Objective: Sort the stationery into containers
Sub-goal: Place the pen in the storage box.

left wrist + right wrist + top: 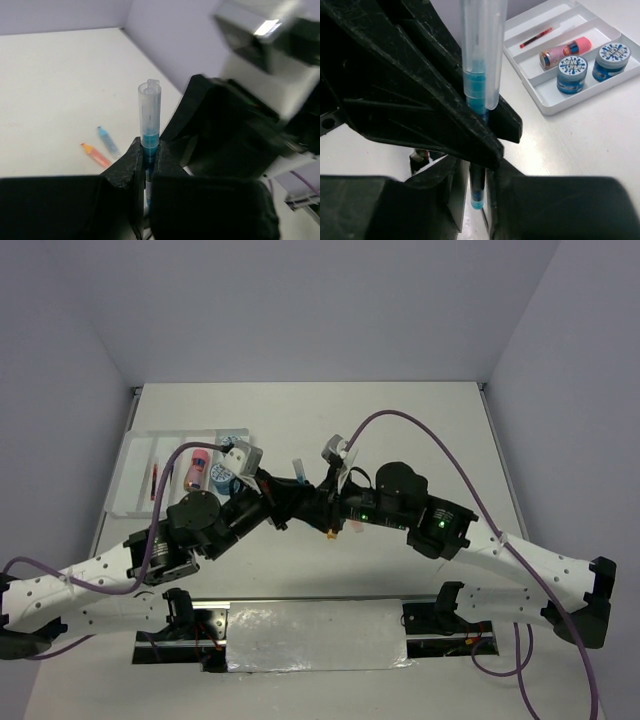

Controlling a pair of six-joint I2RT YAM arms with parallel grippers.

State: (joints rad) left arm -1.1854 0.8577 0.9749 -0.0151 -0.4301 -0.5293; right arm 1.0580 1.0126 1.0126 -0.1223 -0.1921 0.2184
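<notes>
A blue pen with a clear cap (pixel 149 112) stands upright between both grippers above the table's middle; it also shows in the right wrist view (pixel 479 75). My left gripper (pixel 146 155) is shut on its blue middle. My right gripper (pixel 477 175) opens around its lower end from the opposite side. In the top view the two grippers meet, left (pixel 283 502) and right (pixel 318 502). The white divided tray (pixel 547 106) holds a red pen (pixel 536 37), a pink-orange cylinder (pixel 565 51) and two blue-white tubs (pixel 571 74) (pixel 612 59).
A short orange piece (pixel 95 154) and a light-blue piece (pixel 108 141) lie on the table beyond the left gripper. The tray (pixel 140 455) sits at the far left of the table. Walls enclose the table at the back and sides.
</notes>
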